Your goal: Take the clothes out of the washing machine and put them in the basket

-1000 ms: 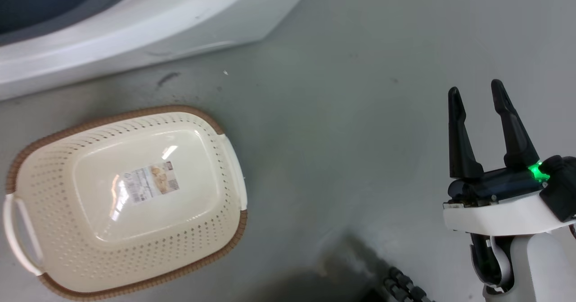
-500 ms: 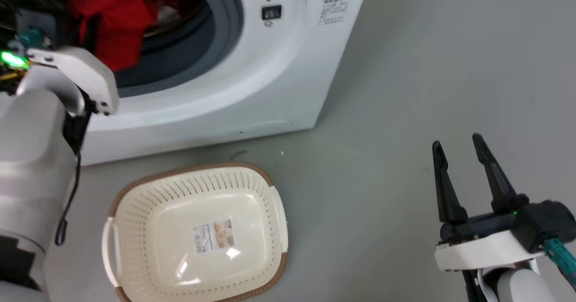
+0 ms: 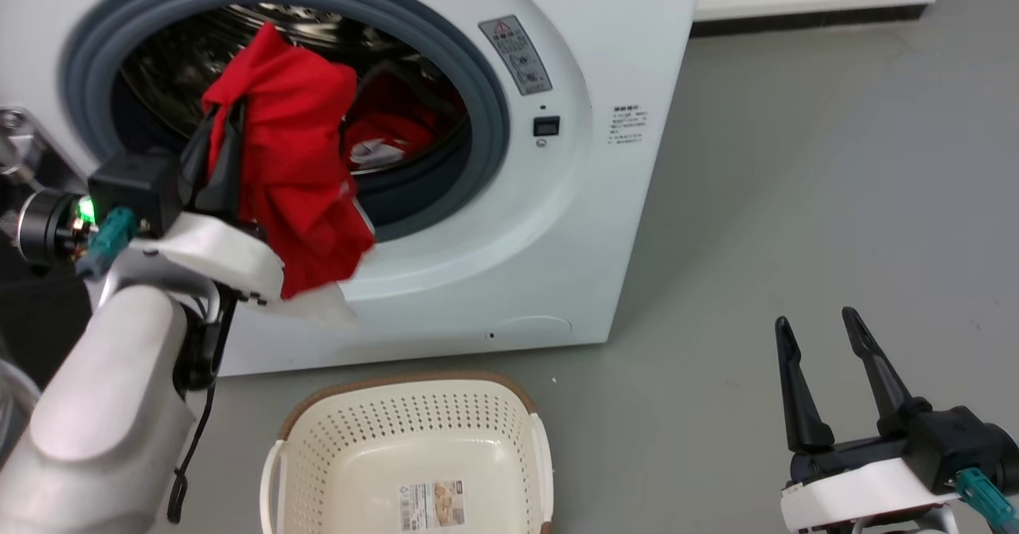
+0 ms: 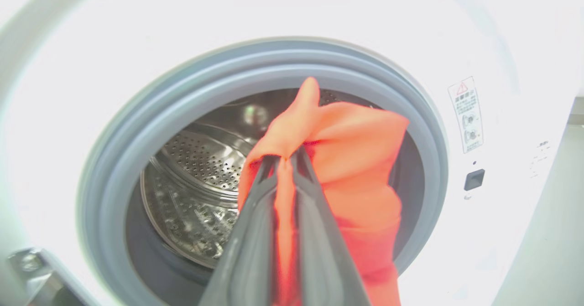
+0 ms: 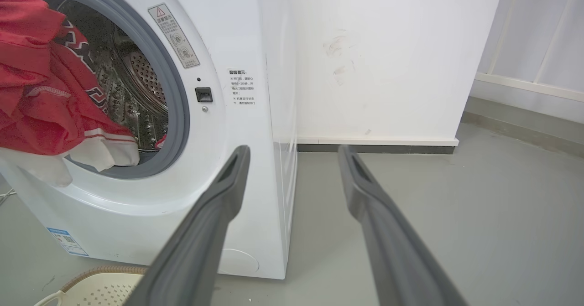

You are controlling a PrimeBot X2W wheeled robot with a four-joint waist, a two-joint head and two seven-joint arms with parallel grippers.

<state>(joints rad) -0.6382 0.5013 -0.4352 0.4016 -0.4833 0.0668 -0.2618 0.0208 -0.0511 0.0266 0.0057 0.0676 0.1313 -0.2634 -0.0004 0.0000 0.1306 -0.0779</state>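
- My head camera has tilted up over the last second, so the basket [image 3: 414, 380] sliding to 6 o'clock in the head view is the camera's shift, not the basket's.
- The real change is that the left gripper [image 4: 284, 161], clenched on a red garment [image 3: 298, 176], now has it hanging out across the grey door ring [image 3: 495, 144] of the washing machine [image 3: 613, 224]. Half a second ago it sat further up in the opening.
- I judge this piece to be nearly free. Next comes a carry down towards 5 o'clock into the basket, which has no clothes in it yet.
- More red cloth [image 3: 390, 132] lies in the drum at 2 o'clock from the held piece. It may be one garment or more; the shadow hides it.
- The white hem trails over the ring's lower lip and could drag there.
- The right gripper [image 3: 817, 319] idles at 4 o'clock with its fingers spread and nothing between them, well apart from everything.
- Bare grey floor [image 3: 796, 160] lies between machine and basket, so the drop path looks open.
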